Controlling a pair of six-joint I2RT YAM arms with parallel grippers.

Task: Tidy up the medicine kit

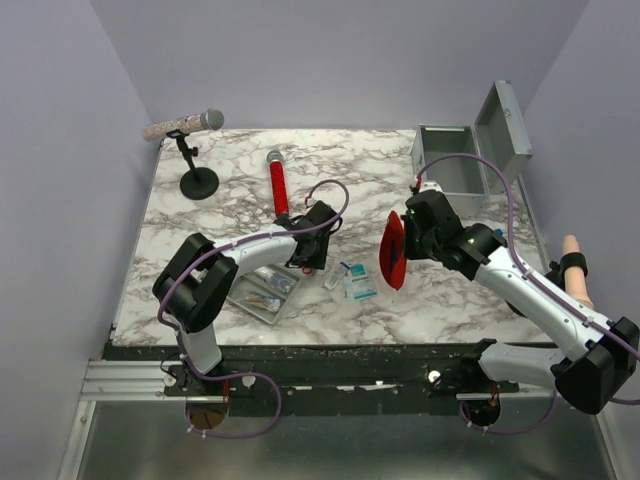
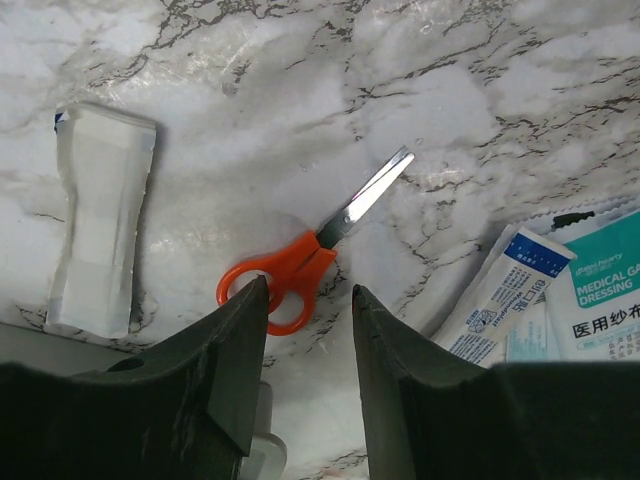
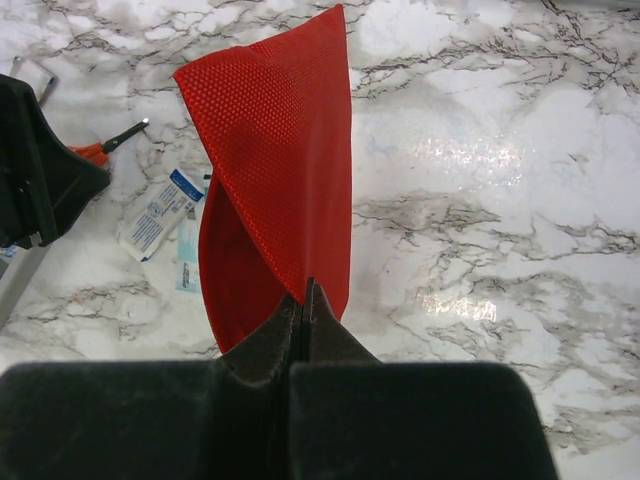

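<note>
The medicine kit [image 1: 448, 170], a grey metal box, stands at the back right with its lid [image 1: 505, 128] swung open. My right gripper [image 3: 305, 290] is shut on the edge of a red mesh cloth [image 3: 280, 170], which hangs folded above the marble near the table's middle [image 1: 394, 250]. My left gripper [image 2: 310, 290] is low over the table with its jaws apart and nothing between them. Orange-handled scissors [image 2: 300, 270] lie flat just beyond its fingertips, the handle loop by the left finger, blades pointing away to the right.
A wrapped white packet [image 2: 98, 220] lies left of the scissors, gauze and dressing packets [image 2: 520, 290] to their right. A shallow grey tray [image 1: 262, 292] sits near the front edge. A red tube [image 1: 278, 186] and a microphone on a stand [image 1: 186, 126] are at the back left.
</note>
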